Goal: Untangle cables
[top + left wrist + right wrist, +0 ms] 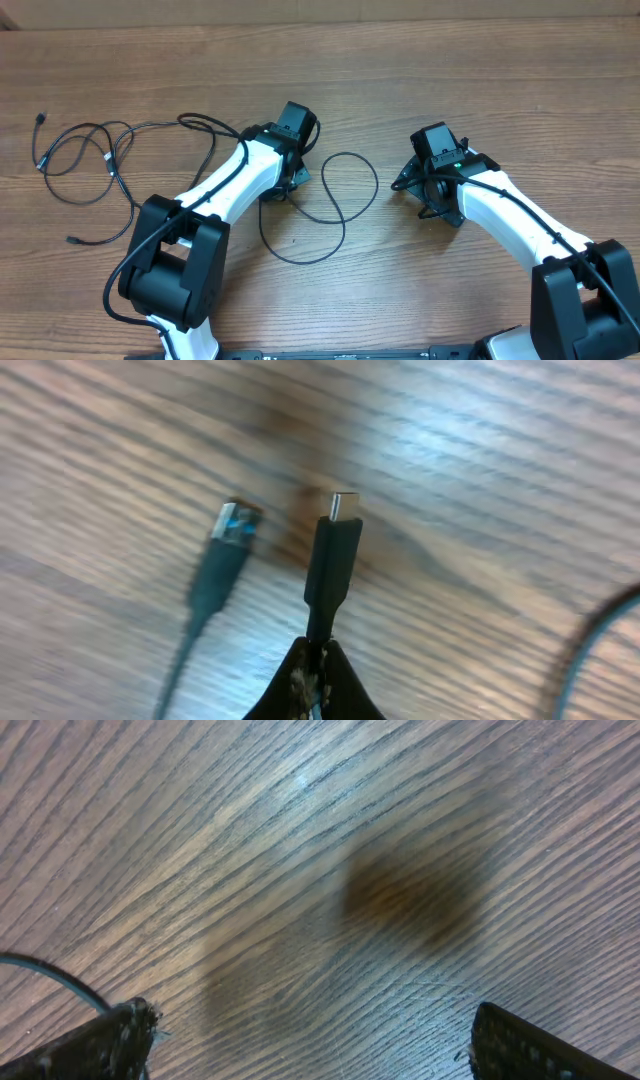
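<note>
Overhead, cables left, right fingers apart

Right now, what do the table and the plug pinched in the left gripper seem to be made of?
Table: apparently wood or wood-look laminate, matte brown, with streaky grain. Plug: body looks like matte black plastic or rubber; its tip is pale and shiny, probably metal.

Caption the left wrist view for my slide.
Left arm's jaws closed on a silver-tipped plug, a second plug lying on the wooden table beside it.
</note>
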### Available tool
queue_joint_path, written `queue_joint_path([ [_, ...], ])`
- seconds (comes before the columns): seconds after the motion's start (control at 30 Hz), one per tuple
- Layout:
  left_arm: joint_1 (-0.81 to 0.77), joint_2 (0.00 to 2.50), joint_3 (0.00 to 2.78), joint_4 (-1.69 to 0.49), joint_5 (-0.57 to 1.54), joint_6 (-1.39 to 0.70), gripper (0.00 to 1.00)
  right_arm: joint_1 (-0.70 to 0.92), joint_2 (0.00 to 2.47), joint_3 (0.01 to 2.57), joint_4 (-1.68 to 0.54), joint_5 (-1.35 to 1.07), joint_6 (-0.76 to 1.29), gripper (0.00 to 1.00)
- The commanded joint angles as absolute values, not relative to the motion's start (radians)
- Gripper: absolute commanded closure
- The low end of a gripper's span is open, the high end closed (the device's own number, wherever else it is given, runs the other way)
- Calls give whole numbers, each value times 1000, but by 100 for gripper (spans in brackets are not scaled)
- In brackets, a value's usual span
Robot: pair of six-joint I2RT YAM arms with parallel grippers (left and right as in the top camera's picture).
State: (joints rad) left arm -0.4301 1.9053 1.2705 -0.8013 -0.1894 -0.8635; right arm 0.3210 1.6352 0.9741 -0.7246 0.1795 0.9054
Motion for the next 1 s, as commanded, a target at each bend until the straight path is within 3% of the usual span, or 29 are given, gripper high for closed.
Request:
queue_joint_path([
  [0.0, -430, 1911, 1280, -836, -298, -830, 96, 318, 1620, 969, -720, 178, 913, 0],
  [0.3, -431, 1911, 1278, -894, -296, -830, 93, 318, 1620, 969, -720, 178, 913, 0],
  [0.47, -432, 1911, 1278, -894, -290, -830, 71, 318, 1620, 968, -720, 178, 913, 0],
  [0.67, -432, 1911, 1274, -912, -288, -797, 61, 318, 1620, 968, -720, 178, 913, 0],
  [0.87, -432, 1911, 1254, -911, -289, -788, 42, 318, 1620, 968, -720, 178, 913, 0],
  [0.97, -430, 1911, 1240, -903, -289, -788, 41, 318, 1620, 969, -720, 178, 913, 0],
])
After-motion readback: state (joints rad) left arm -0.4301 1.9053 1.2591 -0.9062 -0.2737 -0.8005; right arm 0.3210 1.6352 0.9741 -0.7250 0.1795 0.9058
